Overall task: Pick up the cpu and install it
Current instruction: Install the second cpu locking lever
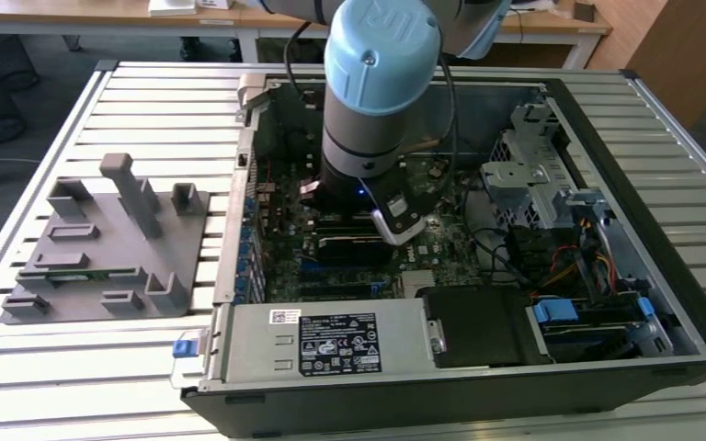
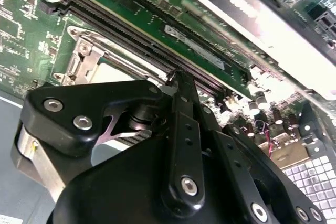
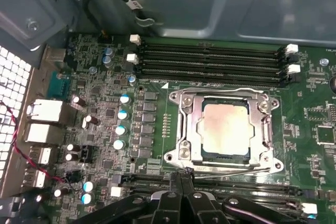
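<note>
A robot arm reaches down into an open desktop computer case that lies on its side on a slatted metal table. Beside the case, on the exterior view's left, sits a grey plastic tray holding a thin green memory stick.

In the first wrist view the cpu — a small square chip with a pale silvery top — lies flat inside the motherboard socket frame, apparently seated, with its edges square to the opening. The metal frame around it looks clamped over the chip rather than open, though that is hard to judge. Memory slots run along one side of the socket and more run along the other, nearer the claw.

The gripper hangs just beside the socket, near the edge of the frame and above the nearer memory slots. Its two black fingers are pressed together to a narrow point and hold nothing. In the second wrist view the fingertips sit very close to the board.

The risks, as a judgement: the closed tip is so near the socket that a small sideways drift could scrape the frame. Pressing lower could also strike the memory slots or the small parts around them.
</note>
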{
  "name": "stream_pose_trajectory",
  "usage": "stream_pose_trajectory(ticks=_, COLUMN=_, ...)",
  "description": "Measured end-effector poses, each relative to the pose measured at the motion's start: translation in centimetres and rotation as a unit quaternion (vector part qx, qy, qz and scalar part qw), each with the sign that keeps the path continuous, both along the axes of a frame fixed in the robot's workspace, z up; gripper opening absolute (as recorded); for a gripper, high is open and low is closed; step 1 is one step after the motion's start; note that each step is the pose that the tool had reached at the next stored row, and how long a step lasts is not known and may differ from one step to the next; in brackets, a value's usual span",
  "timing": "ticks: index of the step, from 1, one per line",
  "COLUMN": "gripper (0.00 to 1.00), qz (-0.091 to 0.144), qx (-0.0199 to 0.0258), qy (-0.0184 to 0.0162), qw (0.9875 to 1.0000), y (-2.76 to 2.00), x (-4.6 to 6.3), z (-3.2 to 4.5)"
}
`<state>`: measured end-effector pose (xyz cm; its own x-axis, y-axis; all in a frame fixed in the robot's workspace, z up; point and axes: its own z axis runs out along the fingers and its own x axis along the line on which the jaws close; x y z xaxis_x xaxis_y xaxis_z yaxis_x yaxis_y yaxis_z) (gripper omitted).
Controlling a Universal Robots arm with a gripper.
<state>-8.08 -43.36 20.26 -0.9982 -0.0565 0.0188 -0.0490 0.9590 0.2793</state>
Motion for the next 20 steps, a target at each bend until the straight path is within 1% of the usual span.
stream_pose_trajectory(ticks=5, gripper=0.11, qz=0.0, qx=0.0009, qy=0.0, qw=1.0, y=-0.01, x=-0.09, z=-0.31)
stream_pose_trajectory(ticks=8, gripper=0.11, qz=0.0, qx=0.0047, qy=0.0, qw=1.0, y=-0.01, x=-0.14, z=-0.48)
stream_pose_trajectory(ticks=10, gripper=0.11, qz=0.0, qx=0.0063, qy=0.0, qw=1.0, y=0.0, x=-0.2, z=-0.57)
stream_pose_trajectory(ticks=15, gripper=0.11, qz=0.0, qx=0.0081, qy=0.0, qw=1.0, y=-0.01, x=-0.47, z=-0.72)
stream_pose_trajectory(ticks=20, gripper=0.11, qz=0.0, qx=0.01, qy=0.0, qw=1.0, y=0.01, x=-0.5, z=-0.89)
